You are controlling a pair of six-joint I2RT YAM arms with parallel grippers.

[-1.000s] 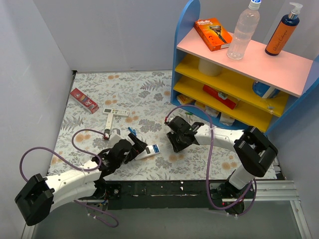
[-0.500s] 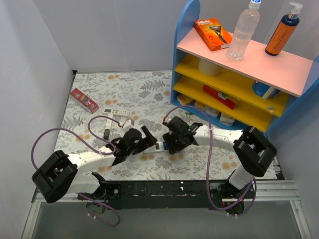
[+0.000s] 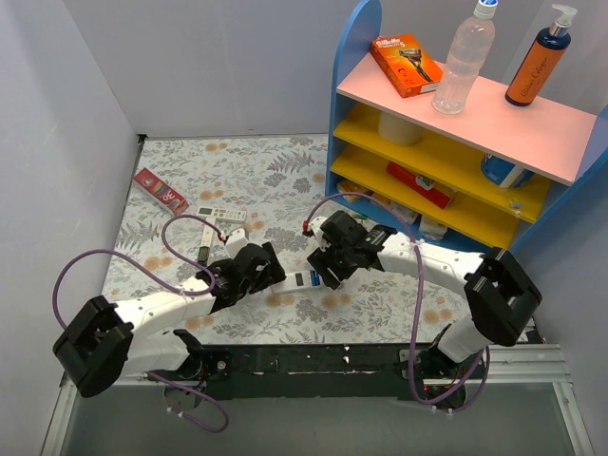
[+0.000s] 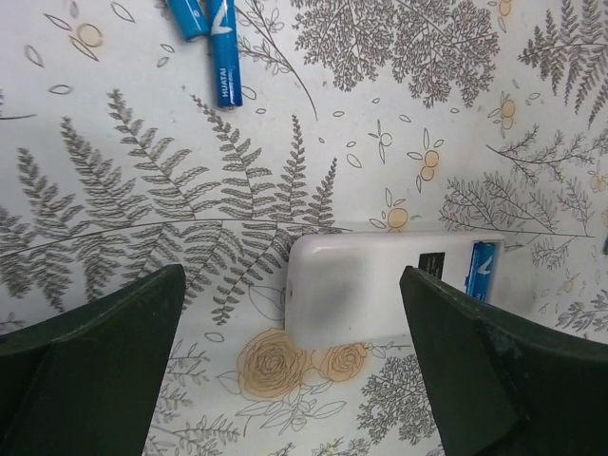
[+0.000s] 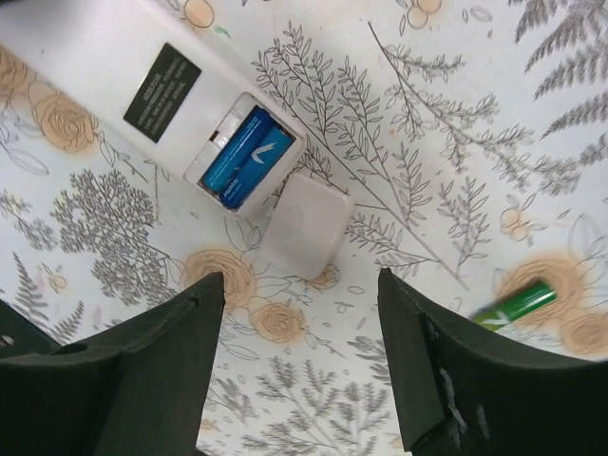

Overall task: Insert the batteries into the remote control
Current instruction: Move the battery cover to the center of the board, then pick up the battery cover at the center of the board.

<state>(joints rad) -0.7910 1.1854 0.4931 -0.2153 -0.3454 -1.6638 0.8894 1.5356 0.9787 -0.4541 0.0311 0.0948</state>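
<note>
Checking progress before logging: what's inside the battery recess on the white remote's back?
Blue batteries sit in the open recess of the remote control, seemingly two side by side. The white cover lies off beside it. The contacts under them are hidden.

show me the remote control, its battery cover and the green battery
remote control (image 5: 95, 47): right wrist view, plain white back
battery cover (image 5: 306, 225): right wrist view, middle of the white square
green battery (image 5: 514, 304): right wrist view, middle of its body
</note>
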